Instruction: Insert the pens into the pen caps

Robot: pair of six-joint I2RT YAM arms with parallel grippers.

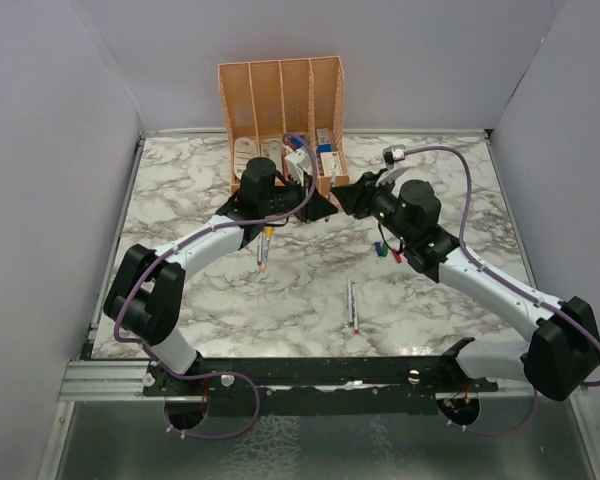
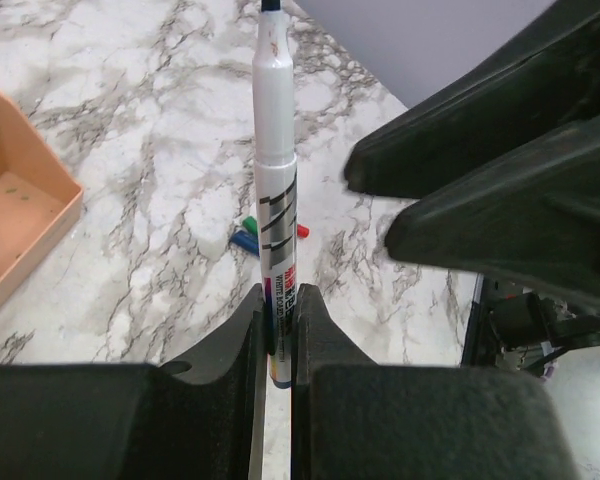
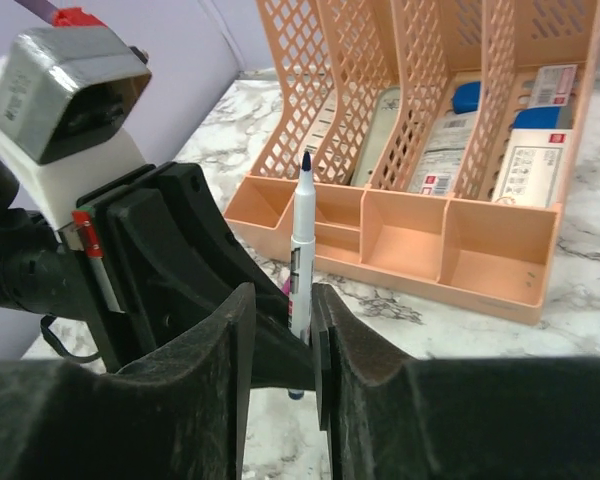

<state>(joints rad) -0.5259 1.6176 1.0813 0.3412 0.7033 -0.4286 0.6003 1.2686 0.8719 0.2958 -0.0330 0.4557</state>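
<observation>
The left jaws are clamped on a slim silver-white marker pen (image 2: 276, 170), their black fingers (image 2: 242, 340) pinching the lower barrel just above its blue back end. The pen stands upright, crosswise to the left fingers. Its small dark blue tip is bare, and below the plain upper barrel sit slanted black stripes and a red-and-blue printed band.

From the top view the two arms meet nose to nose above the white-and-grey marbled bench (image 1: 180, 200), just in front of the orange lattice plastic organiser (image 1: 280, 80).

In the right wrist view the same pen (image 3: 301, 230) stands upright in the slot between the right fingers (image 3: 230, 350). The right jaws stand apart, the slot wider than the barrel. The barrel lies close to one finger, and I cannot tell whether it touches.

Three stubby plastic caps lie together on the bench past the held pen: a green cap (image 2: 250, 222), a dark blue cap (image 2: 245, 241) and a red cap (image 2: 302, 231).

Four more thin pens lie on the bench: two by the left arm (image 1: 264, 250), and two nearer the arm bases (image 1: 353, 306), well apart from the caps.
</observation>
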